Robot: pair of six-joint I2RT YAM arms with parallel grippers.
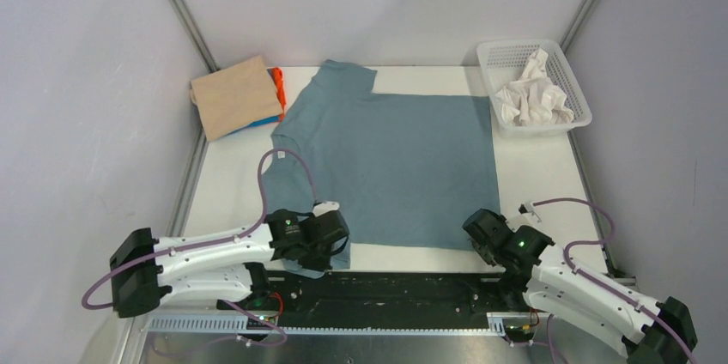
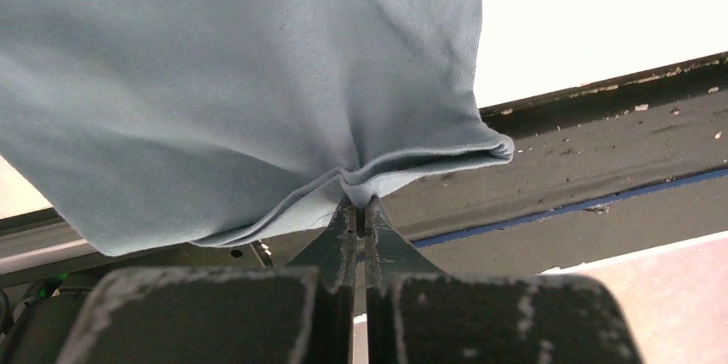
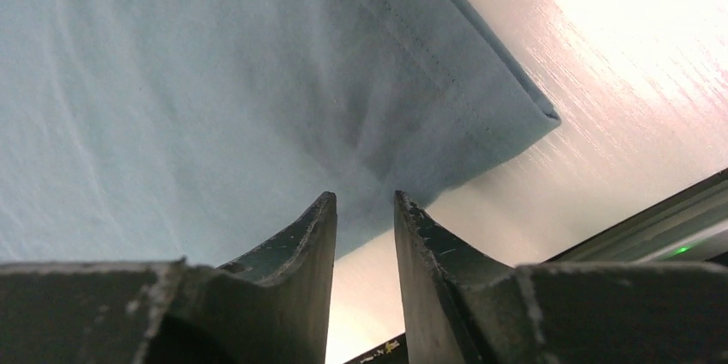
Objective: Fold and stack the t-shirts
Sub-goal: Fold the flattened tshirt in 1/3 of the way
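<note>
A large slate blue-grey t-shirt [image 1: 395, 158] lies spread on the white table, neck to the left. My left gripper [image 1: 336, 248] is shut on its near left edge; in the left wrist view the pinched cloth [image 2: 257, 81] bunches at the fingertips [image 2: 360, 208] and hangs over the table's front rail. My right gripper [image 1: 475, 228] is open just off the shirt's near right corner [image 3: 481, 115], and nothing sits between the fingers [image 3: 365, 201]. A folded tan shirt [image 1: 233, 95] lies on orange [image 1: 277, 82] and bright blue shirts at the back left.
A white mesh basket [image 1: 578, 89] with crumpled white cloth [image 1: 532, 98] stands at the back right. The black front rail [image 1: 403, 287] runs along the near table edge. Grey walls close in both sides.
</note>
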